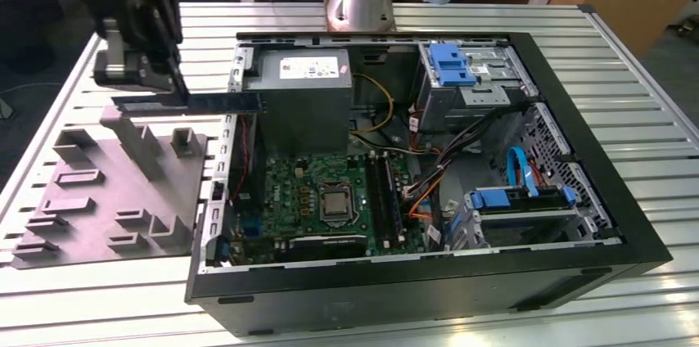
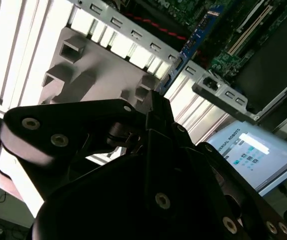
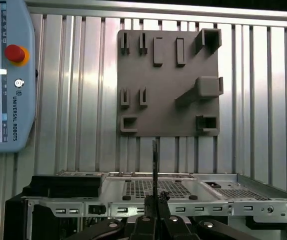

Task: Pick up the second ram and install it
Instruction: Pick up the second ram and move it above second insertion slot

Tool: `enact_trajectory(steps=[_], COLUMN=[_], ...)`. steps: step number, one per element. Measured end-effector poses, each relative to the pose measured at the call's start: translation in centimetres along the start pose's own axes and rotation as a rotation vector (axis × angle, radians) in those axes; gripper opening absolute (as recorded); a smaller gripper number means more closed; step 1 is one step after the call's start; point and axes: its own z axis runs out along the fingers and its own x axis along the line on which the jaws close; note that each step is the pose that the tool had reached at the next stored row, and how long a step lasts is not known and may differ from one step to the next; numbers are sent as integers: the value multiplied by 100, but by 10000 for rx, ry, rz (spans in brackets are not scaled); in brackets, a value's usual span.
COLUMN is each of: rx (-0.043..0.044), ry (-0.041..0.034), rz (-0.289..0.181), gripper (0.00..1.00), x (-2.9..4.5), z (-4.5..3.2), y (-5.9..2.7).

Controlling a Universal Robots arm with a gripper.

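"If the second ram (image 1: 186, 103) is the thing to watch, where is it?"

"Up in the air and level. It is a long dark strip which, in the exterior view, crosses from above the grey fixture plate (image 1: 110, 200) to the side wall of the open computer case (image 1: 437, 290). Its end at the exterior view's right lies by the grey power-supply box (image 1: 306, 85)."

"And the claw?"

"The gripper (image 1: 175, 85) is clamped on it, with the fingers pinching the strip's two flat faces. In the first wrist view the second ram (image 3: 154, 165) shows edge-on as a thin line rising from between the closed fingers (image 3: 146, 227). In the second wrist view it runs away from the black linkage with a blue edge catching the light (image 2: 191, 42)."

"What lies below it?"

"In the first wrist view the fixture plate (image 3: 168, 100) lies flat on the slatted metal table (image 3: 83, 100), and the case's perforated edge is nearer the camera. Off to one side rests a teach pendant (image 3: 8, 75) with a red button."

"And inside the case?"

"A green motherboard (image 1: 295, 191) on the floor of the case — long black memory slots (image 1: 382, 200) run beside the processor socket. Whether any slot is filled I cannot tell. Blue drive brackets (image 1: 450, 65) and loose cables sit towards the exterior view's right, well apart from the gripper"
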Motion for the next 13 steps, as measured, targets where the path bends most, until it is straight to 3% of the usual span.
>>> enact_trajectory(steps=[13], rx=[-2], ry=[-3], rz=[1], gripper=[13], x=[6], z=[-14], y=[-580])
